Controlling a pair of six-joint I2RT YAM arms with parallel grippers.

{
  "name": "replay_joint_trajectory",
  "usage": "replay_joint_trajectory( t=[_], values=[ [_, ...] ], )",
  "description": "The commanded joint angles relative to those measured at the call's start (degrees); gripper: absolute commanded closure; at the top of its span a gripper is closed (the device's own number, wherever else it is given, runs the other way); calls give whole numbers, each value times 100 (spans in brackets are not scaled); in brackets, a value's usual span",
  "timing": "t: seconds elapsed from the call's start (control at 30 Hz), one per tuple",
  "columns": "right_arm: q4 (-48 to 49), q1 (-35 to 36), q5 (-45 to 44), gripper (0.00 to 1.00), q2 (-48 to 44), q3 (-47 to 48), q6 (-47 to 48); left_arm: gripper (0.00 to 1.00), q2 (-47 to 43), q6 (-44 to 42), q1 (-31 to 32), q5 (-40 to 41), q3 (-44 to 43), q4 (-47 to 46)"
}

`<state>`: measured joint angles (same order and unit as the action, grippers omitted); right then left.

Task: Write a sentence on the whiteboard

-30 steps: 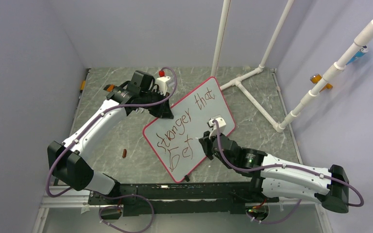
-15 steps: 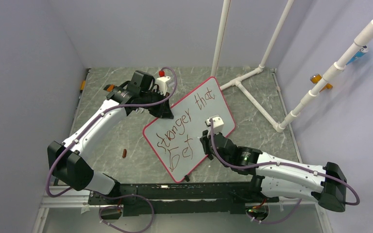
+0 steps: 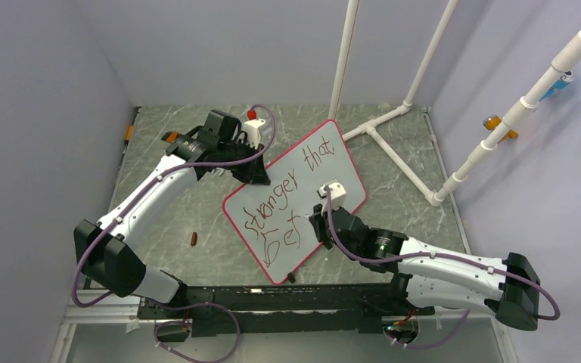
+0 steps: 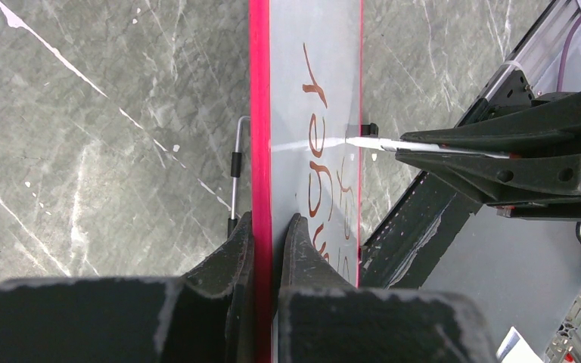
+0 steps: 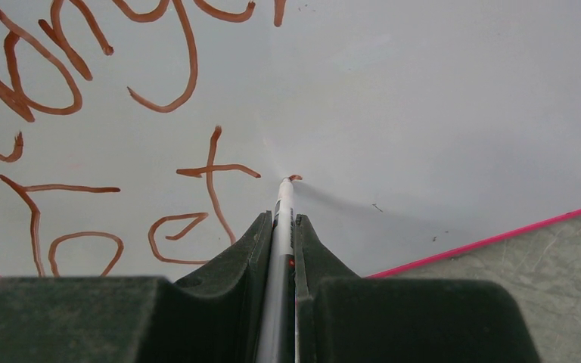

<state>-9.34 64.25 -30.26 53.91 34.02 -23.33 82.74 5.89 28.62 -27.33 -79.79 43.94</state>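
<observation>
The whiteboard (image 3: 342, 155) is held up at a tilt between the arms. Your left gripper (image 4: 268, 219) is pinched narrow on its pink rim, and your right gripper (image 5: 284, 219) is clamped on the marker (image 5: 284, 200). The tip touches the board just right of the "t" in "Bet", where a tiny red stroke begins. The sentence (image 3: 272, 204) reads "stronger that" above "Bet".

For this next word, I'd press lightly and evenly so the board doesn't slide or flex under the tip. Leave a clear gap after "Bet". Draw the letters as large as the others and run the line parallel to the one above. There is bare white out to the right corner, so space the letters to fit it.

The right wrist view cuts off most of the first line. From above, the right wrist hides the marker. The left wrist view shows the board nearly edge-on. A small reddish thing (image 3: 194, 240) on the table is too small to identify.
</observation>
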Motion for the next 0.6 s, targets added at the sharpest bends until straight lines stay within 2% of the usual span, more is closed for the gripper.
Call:
replay_joint_trajectory(
  t=[0.0, 0.33, 0.57],
  values=[
    [310, -4, 461, 100, -17, -82, 42, 100, 50, -1055, -79, 1999, -68, -120],
    [32, -3, 571, 100, -132, -286, -238, 100, 58, -1055, -84, 2006, -63, -123],
    [-386, 0, 236, 100, -198, -340, -539, 100, 56, -1060, -77, 1988, -64, -123]
  ],
)
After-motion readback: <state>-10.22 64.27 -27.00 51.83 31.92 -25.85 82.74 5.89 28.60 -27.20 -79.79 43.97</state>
